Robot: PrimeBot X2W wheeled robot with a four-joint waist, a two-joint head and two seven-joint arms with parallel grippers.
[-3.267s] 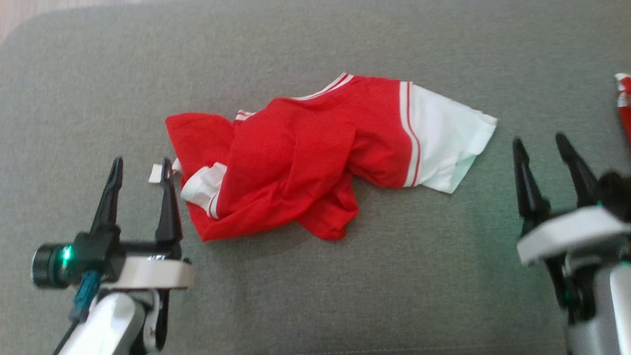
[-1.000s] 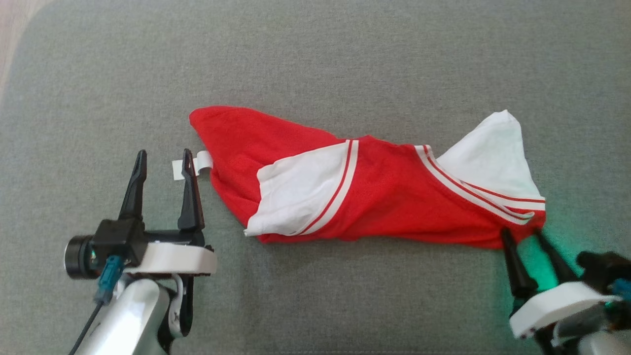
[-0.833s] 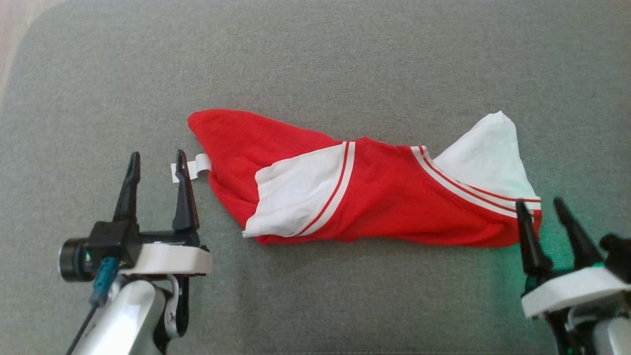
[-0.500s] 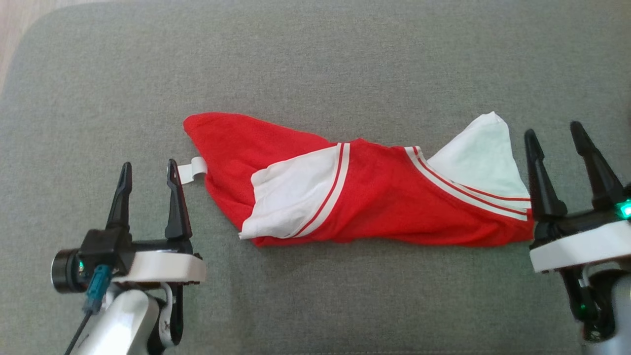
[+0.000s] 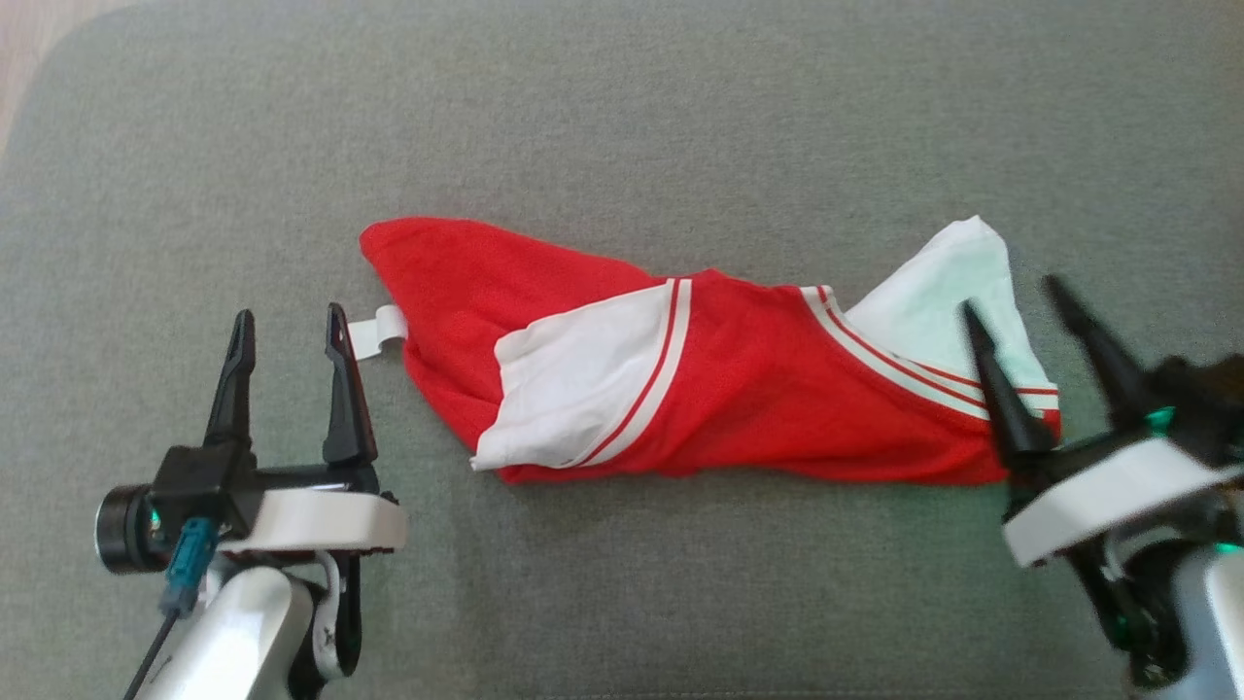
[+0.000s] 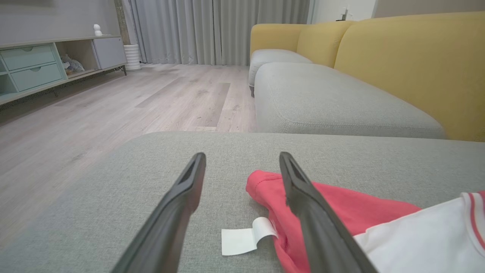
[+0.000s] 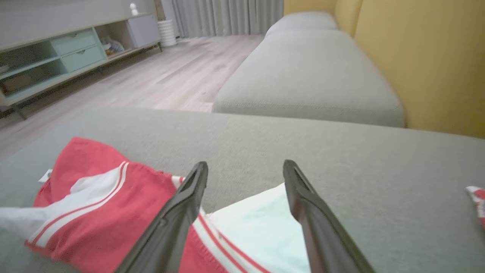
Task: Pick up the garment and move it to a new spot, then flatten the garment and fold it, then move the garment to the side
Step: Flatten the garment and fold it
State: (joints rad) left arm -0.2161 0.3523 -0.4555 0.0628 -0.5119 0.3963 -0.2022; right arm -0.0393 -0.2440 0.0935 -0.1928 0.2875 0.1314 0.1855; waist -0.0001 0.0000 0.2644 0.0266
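Grey sofa cushion [image 5: 622,117] spreads under everything, with the yellow backrest [image 6: 409,64] behind it in your left wrist view. Left of the garment, your left end effector [image 5: 288,313] stands with its fingers spread wide and nothing between them. Its right finger is just beside the white label [image 5: 374,331] that curls out from the garment's left end.

The garment [image 5: 739,399], a red shirt with white sleeves and red-and-white stripes, lies stretched and twisted across the middle of the cushion. One white sleeve is folded over its front.

At the garment's right end, your right end effector [image 5: 1011,296] is also wide, gripping nothing. Its fingers sit over the other white sleeve, and you cannot tell whether they touch it. Well right of the garment, your right wrist view catches a scrap of red-and-white cloth [image 7: 478,197].
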